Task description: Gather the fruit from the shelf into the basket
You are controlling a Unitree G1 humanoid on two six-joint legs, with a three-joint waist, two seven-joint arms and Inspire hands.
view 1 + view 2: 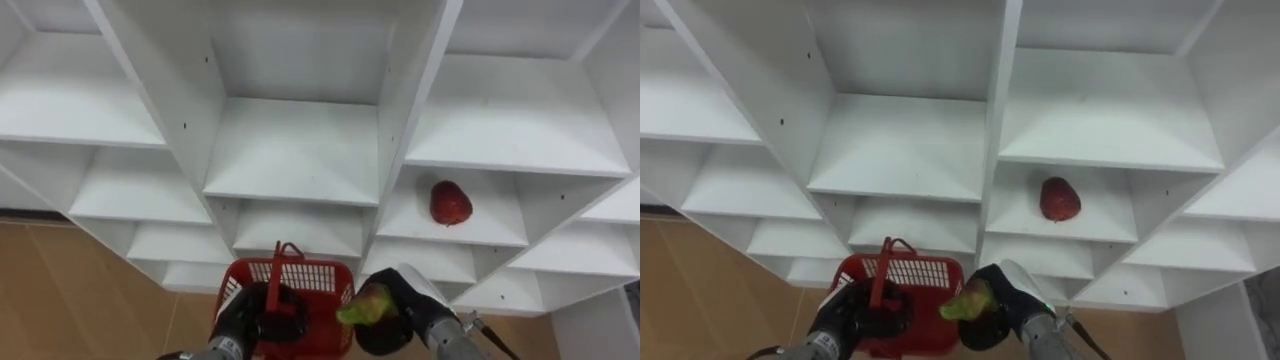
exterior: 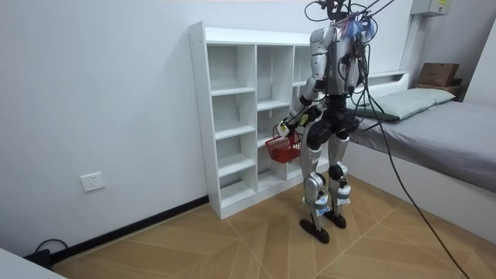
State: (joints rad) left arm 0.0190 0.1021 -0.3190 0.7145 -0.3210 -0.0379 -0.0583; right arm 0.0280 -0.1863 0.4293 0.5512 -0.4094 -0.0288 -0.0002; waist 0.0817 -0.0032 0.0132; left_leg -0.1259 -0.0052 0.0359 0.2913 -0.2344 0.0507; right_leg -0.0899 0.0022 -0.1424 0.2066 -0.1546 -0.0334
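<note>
Fruit showed in two places in the left eye view. A green fruit [image 1: 362, 305] sat in the right hand [image 1: 405, 300], whose fingers were curled round its middle, just beside the rim of the red basket [image 1: 310, 280] and not yet in it. The left hand [image 1: 245, 322] was clenched round the basket's upright handle and held it low before the closet [image 1: 300, 150]. A red fruit [image 1: 451, 203] lay alone on a shelf in the right column, well apart from both hands.

The room view showed the robot standing upright, close before the white closet. The basket [image 2: 284, 149] hung at thigh level between it and the shelves. A bed [image 2: 434, 124] lay behind, at the room view's right.

In the right eye view the green fruit [image 1: 962, 303] overlapped the basket's right corner (whether over the opening or just outside it could not be told). The red fruit [image 1: 1060, 198] rested near the middle of its board.

Both fruits looked light, firm and smooth-skinned, so they seemed likelier to slip or roll than to bruise. The green one probably needed only loosened fingers once it was over the basket. The red one seemed best taken from the front round its widest part, thumb on one side and fingers on the other, since a stray nudge could roll it toward the back of the shelf.
</note>
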